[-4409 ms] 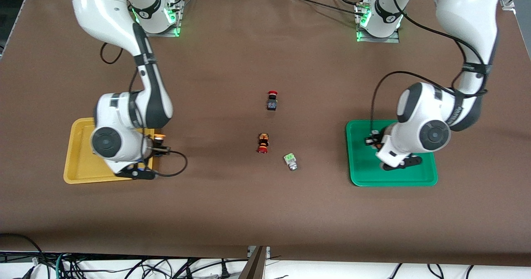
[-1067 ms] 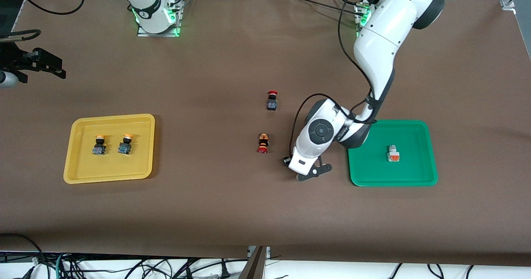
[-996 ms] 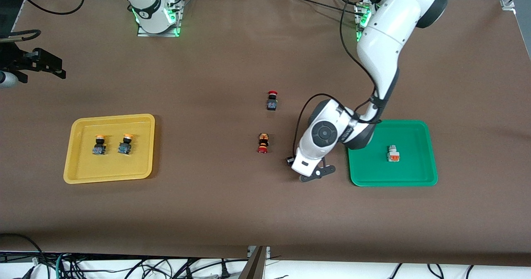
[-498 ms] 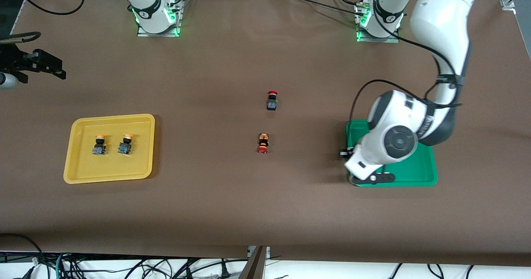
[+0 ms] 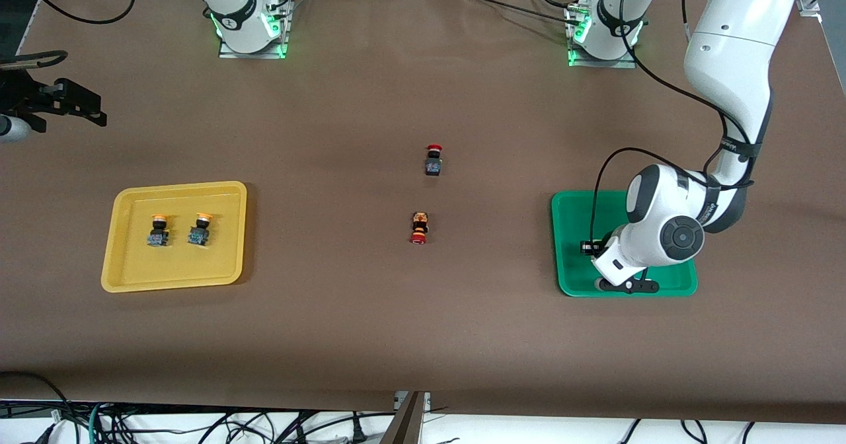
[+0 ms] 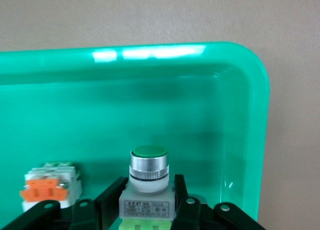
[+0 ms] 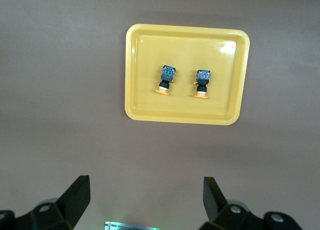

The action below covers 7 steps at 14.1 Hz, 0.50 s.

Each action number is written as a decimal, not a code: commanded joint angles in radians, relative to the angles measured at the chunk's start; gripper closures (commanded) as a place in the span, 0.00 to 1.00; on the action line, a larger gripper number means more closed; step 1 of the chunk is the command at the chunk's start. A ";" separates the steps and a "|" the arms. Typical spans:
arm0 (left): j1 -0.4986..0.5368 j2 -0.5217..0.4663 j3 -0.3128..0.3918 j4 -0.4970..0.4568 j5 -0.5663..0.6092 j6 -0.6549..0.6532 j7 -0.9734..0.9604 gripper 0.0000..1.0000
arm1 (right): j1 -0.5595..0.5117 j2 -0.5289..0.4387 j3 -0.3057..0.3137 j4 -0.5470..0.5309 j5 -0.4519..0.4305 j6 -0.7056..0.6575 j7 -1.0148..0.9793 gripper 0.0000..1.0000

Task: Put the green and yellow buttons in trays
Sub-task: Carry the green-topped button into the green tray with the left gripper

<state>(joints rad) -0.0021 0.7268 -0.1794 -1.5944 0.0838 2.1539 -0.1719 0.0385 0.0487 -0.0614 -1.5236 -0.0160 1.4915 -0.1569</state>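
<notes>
Green-capped button (image 6: 148, 176) clamped in left gripper (image 6: 148, 205) over green tray (image 5: 570, 219).
Right gripper (image 7: 145, 200) spread wide, waiting high above yellow tray (image 7: 186, 32).

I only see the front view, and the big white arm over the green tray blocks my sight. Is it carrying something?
Observer: Yes. The left end effector is shut on a green-capped button, cap up.
Operator: Is that button inside the tray?
Observer: It is over the green tray, near a rounded corner. I cannot tell whether it touches the floor.
Operator: Is the tray otherwise bare?
Observer: No. A white and orange button lies in it, beside the held one.
Operator: And the arm waiting at the edge?
Observer: The right end effector is open, its camera looking down on the yellow tray.
</notes>
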 commanded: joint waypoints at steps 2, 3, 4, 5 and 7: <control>0.004 -0.003 -0.008 0.002 0.013 0.003 0.012 0.00 | -0.006 -0.009 0.011 -0.007 -0.002 -0.005 0.017 0.00; 0.008 -0.013 -0.009 0.004 0.011 -0.005 0.011 0.00 | -0.006 -0.009 0.009 -0.006 -0.002 -0.005 0.017 0.00; 0.005 -0.048 -0.009 0.004 0.005 -0.009 0.003 0.00 | -0.006 -0.009 0.009 -0.007 -0.002 -0.005 0.017 0.00; -0.001 -0.079 -0.014 0.005 0.004 -0.026 0.000 0.00 | -0.006 -0.009 0.011 -0.007 -0.002 -0.005 0.017 0.00; -0.009 -0.159 -0.015 0.005 0.002 -0.067 0.003 0.00 | -0.006 -0.009 0.009 -0.007 -0.002 -0.005 0.017 0.00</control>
<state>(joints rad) -0.0042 0.6708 -0.1910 -1.5676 0.0836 2.1430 -0.1723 0.0386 0.0488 -0.0612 -1.5238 -0.0160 1.4915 -0.1554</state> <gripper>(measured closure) 0.000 0.000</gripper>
